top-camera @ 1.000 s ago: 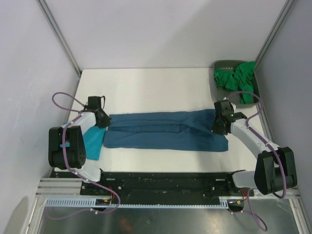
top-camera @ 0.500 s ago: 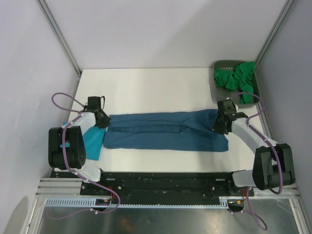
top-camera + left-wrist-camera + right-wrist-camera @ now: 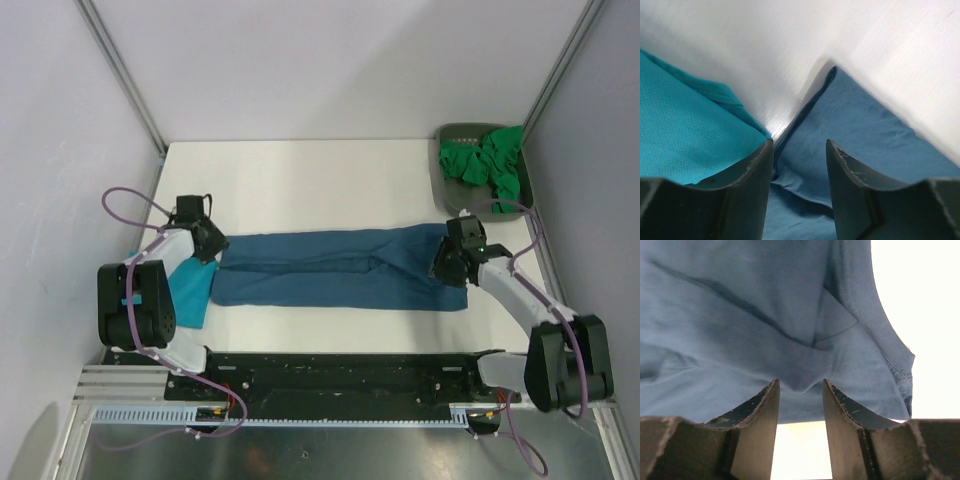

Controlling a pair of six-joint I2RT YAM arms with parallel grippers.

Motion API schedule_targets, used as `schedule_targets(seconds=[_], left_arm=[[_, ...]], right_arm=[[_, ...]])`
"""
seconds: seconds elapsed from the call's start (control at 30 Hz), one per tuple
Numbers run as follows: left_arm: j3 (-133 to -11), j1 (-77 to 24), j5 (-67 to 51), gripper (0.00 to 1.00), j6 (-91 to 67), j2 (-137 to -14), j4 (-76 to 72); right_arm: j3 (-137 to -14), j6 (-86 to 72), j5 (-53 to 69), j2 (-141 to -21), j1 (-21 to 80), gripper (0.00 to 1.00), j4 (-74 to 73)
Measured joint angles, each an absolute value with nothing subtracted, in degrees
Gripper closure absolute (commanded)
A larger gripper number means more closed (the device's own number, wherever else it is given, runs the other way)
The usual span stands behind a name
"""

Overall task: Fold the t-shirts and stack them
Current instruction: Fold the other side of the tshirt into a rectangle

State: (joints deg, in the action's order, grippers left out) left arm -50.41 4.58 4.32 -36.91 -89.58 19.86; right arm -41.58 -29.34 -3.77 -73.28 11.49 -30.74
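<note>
At the left of the overhead frame, the left gripper [image 3: 800,144], jaws parted, sat where the steel-blue t-shirt [image 3: 340,270], stretched across mid-frame, met the turquoise t-shirt [image 3: 190,295]; closing there could snag both. At the right end, the right gripper [image 3: 800,383], also parted, risked dragging a loose fold. No writing was legible.

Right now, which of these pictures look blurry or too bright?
Left wrist view: the white table is fuzzy, with a shiny glare spot beside the turquoise shirt. Right wrist view: the table is washed out to plain white past the dark blue shirt, whose stitched edge looks sharp. Top view: even light, but the right arm is blurry.
</note>
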Motion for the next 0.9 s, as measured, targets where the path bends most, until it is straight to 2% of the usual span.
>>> schedule_targets(seconds=[0.1,0.23,0.43,0.57,0.9], left_arm=[[-50.5,4.43,4.29,0.45,-36.36,-87.81,20.14],[-53.32,2.85,3.77,0.53,-35.22,-86.13,20.49],[-58.52,-7.62,0.27,0.58,-33.82,-88.2,19.57],[-61.78,-15.09,-3.29,0.59,-32.95,-94.56,18.83],[-65.6,-24.56,-8.01,0.6,-32.38,-106.19,19.59]], right_arm=[[-43.09,-28.38,-2.76,-67.77,12.12,0.51,-31.51],[-48.51,-26.79,-1.93,-66.94,13.65,0.51,-29.32],[-53.89,-23.99,0.23,-79.22,14.85,0.5,-21.1],[-56.49,-22.81,1.76,-87.85,15.44,0.48,-18.17],[-63.4,-20.86,1.85,-97.41,18.83,0.46,-15.38]])
